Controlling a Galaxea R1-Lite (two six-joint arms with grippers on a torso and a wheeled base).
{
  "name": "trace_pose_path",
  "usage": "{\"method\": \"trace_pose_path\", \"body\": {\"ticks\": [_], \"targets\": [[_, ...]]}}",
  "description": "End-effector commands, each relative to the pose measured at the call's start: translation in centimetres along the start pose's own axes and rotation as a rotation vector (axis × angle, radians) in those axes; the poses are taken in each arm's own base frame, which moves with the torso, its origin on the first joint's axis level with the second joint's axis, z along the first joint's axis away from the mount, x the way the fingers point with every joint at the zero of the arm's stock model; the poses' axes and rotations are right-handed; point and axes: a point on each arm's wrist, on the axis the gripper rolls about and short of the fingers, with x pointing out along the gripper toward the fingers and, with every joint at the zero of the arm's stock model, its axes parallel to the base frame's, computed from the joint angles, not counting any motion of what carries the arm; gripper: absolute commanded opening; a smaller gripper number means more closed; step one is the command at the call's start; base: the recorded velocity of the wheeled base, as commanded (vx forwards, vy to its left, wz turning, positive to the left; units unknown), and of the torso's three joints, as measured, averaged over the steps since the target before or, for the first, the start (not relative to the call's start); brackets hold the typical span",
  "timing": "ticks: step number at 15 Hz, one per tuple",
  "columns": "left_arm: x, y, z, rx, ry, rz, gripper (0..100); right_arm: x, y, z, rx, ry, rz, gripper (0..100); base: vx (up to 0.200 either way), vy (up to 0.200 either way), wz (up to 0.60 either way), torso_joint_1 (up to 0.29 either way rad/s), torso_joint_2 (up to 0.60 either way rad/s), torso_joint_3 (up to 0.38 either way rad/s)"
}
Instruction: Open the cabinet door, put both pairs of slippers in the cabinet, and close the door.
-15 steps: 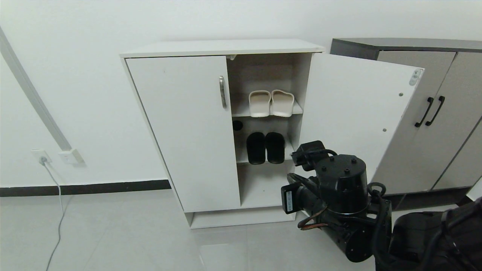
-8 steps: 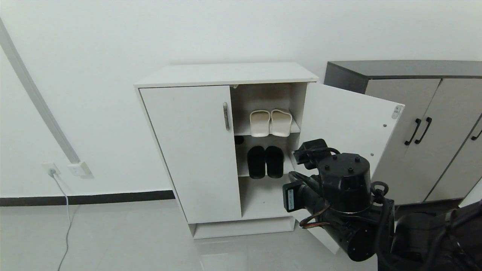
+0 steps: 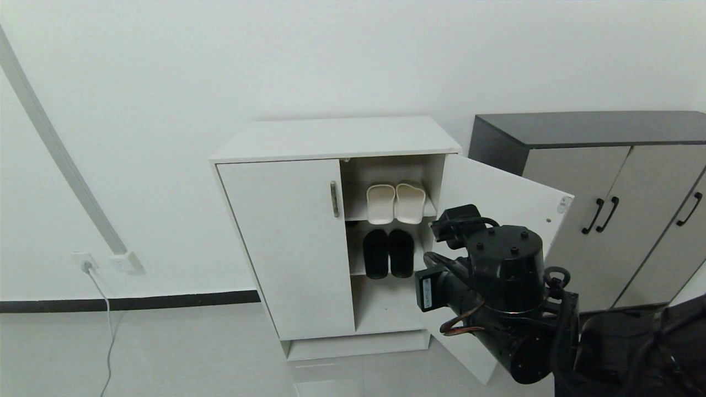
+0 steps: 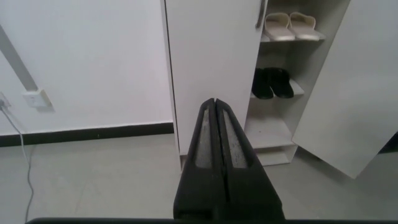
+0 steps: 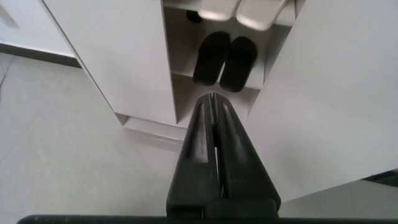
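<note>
1. The left gripper (image 4: 214,107) is hanging above the floor (image 4: 93,174). Its jaws are pressing fully together and gripping nothing, and it is pointing toward the cabinet.
2. A socket (image 3: 85,263) is sitting on the wall at the cabinet's 9 o'clock.
3. The cabinet (image 3: 336,138) is standing against the wall, with its left door (image 3: 287,248) lying shut.
4. The white slippers (image 3: 396,203) are resting side by side on the upper shelf. The black slippers (image 3: 389,252) are sitting on the shelf below, at their 6 o'clock.
5. The right door (image 3: 507,201) is standing wide open at the slippers' 3 o'clock.
6. The right gripper (image 5: 213,102) is hovering before the opening, just beside the open door. Its jaws are closing on nothing, with barely a slit between them.
7. A grey cabinet (image 3: 640,182) is standing at the white cabinet's 3 o'clock, with its doors shut.
</note>
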Motion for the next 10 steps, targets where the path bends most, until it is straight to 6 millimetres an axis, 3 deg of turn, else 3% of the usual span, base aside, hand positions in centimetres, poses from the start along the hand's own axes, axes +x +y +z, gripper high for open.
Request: {"method": "trace_pose_path", "body": {"ticks": [1,10], "targets": [[0.0,0.0,0.01,-0.001,0.0,0.0,0,-0.08,-0.03,0.11,0.002,-0.003,0.0,0,0.0,0.0,0.0,0.183,-0.51,-0.315],[0.0,0.0,0.01,-0.001,0.0,-0.001,0,-0.38,-0.65,0.1,-0.004,-0.002,0.01,0,0.0,0.0,0.0,0.216,-0.53,-0.319]]}}
